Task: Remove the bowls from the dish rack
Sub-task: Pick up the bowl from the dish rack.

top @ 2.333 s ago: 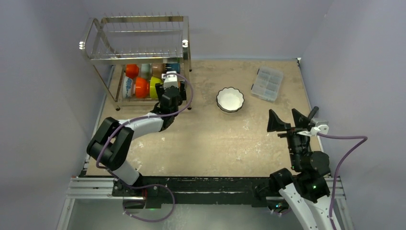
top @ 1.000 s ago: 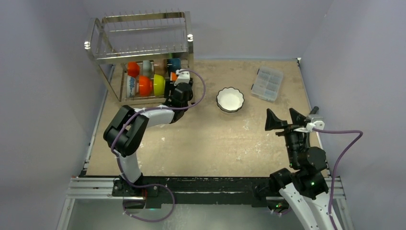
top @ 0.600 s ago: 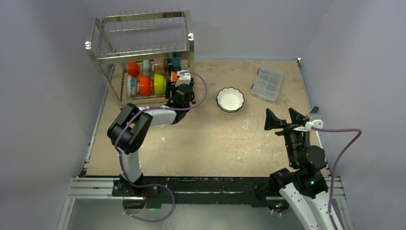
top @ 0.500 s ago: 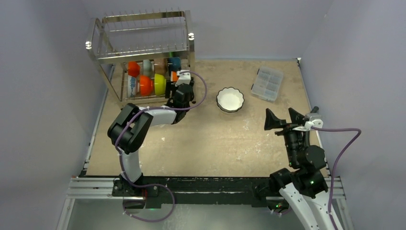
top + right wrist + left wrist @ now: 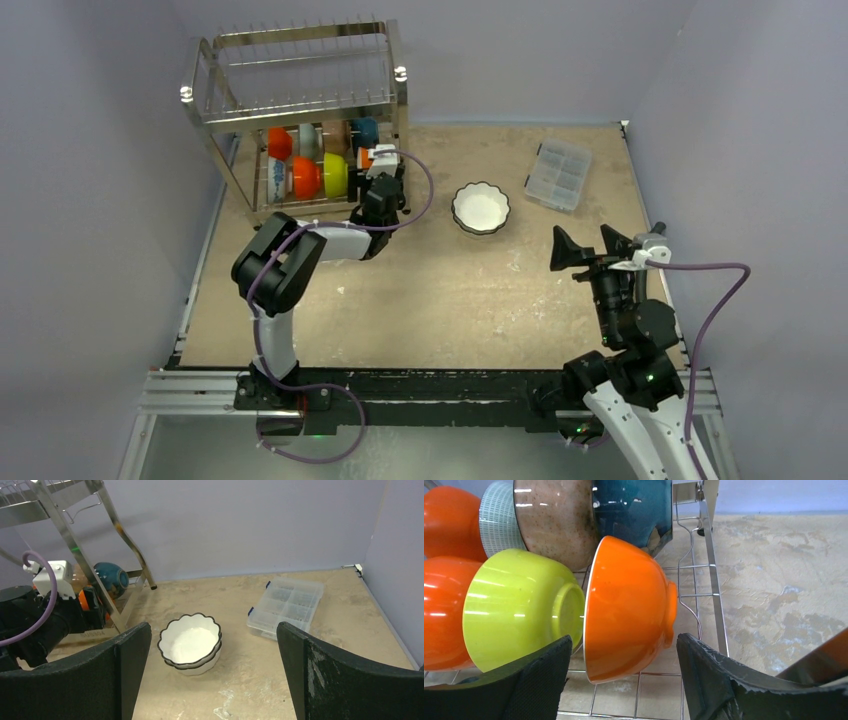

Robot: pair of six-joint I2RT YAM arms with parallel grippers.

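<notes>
The steel wire dish rack (image 5: 300, 70) stands at the far left. Its lower tier holds bowls on edge: an orange bowl (image 5: 626, 610), a yellow-green one (image 5: 519, 612), tan (image 5: 556, 520), teal (image 5: 634, 507), a pale patterned one (image 5: 496, 522) and two more orange ones at the left. My left gripper (image 5: 624, 680) is open at the rack's right end, its jaws either side of the nearest orange bowl, not touching it. Two stacked white scalloped bowls (image 5: 481, 208) sit on the table. My right gripper (image 5: 212, 680) is open and empty, well short of them (image 5: 191, 644).
A clear plastic compartment box (image 5: 559, 174) lies at the far right, also in the right wrist view (image 5: 285, 607). The rack's right leg (image 5: 714, 580) runs close beside my left gripper's right finger. Purple walls close in the table on three sides.
My left gripper has shifted a little at the rack's right end and closed slightly around the orange bowl. The rack has shifted slightly. The right arm has drifted a little left.
</notes>
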